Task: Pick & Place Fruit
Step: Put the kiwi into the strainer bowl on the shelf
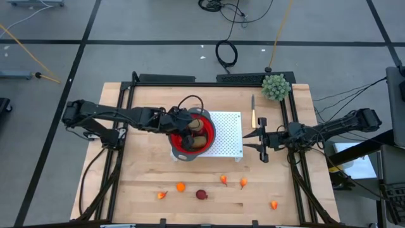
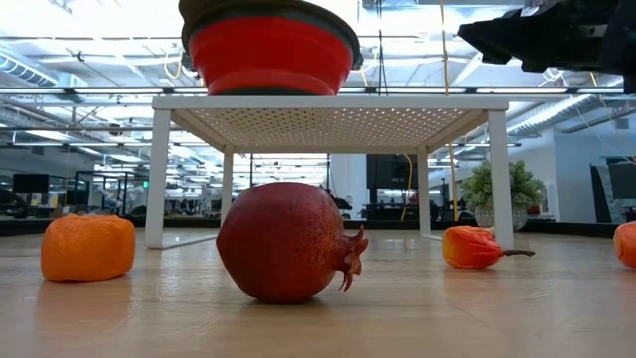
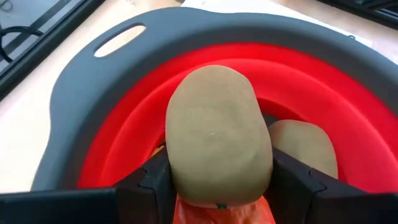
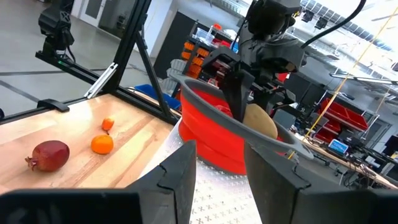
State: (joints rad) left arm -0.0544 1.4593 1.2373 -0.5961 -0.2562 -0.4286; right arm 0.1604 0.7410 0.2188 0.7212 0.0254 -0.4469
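A red bowl with a grey rim (image 1: 190,138) stands on a white perforated stand (image 1: 229,134). My left gripper (image 3: 217,186) reaches over the bowl from the table's left and is shut on a brown kiwi (image 3: 217,134). A second kiwi (image 3: 306,148) and a red-orange piece (image 3: 224,213) lie in the bowl. A dark red ball (image 1: 201,194) and several small orange bits (image 1: 180,187) rest on the near part of the table. My right gripper (image 1: 261,140) hovers open and empty at the stand's right edge. My left gripper pinches the kiwi between its two fingers (image 3: 155,182), one on each long side, near the kiwi's nearer end (image 3: 217,193). The fingers slant down from the table's left and lie along the kiwi. The kiwi (image 4: 260,122) sits at about the height of the bowl's rim; whether it touches the fruit beneath, I cannot tell.
A green bushy ball (image 1: 276,87) sits at the far right corner, and a wooden-handled knife (image 1: 252,111) lies beside the stand's far right. Black frame rails (image 1: 120,145) run along the table's left, right and far sides. Bare wood lies between the scattered fruit near the front.
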